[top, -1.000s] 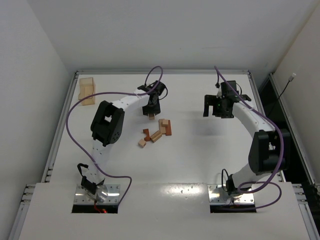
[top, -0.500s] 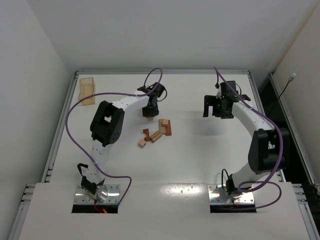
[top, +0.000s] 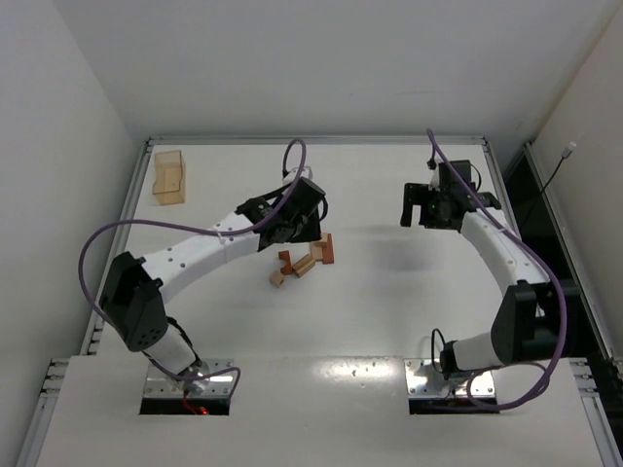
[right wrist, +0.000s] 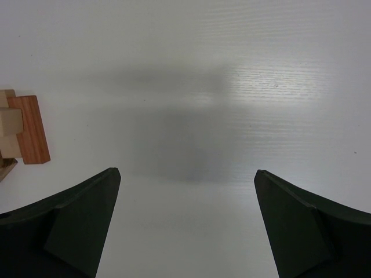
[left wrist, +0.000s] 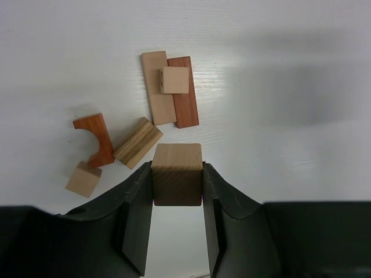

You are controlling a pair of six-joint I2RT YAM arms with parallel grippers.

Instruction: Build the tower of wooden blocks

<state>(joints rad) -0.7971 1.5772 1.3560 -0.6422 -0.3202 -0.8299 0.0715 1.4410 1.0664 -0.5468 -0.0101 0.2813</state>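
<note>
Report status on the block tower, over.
Left fingers shut on tan cube, near the loose blocks. Right fingers open, empty, off to the side. Tower so far: small cube on two flat bars. Nothing blocking.

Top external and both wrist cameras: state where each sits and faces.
Top external: above and behind the bases, looking down on the table; both arms show.
Left wrist: looks down past its fingers, shut on a tan cube, at loose blocks.
Right wrist: looks down between open fingers at the table.
Shared: both wrist views catch the reddish-brown bar.
</note>
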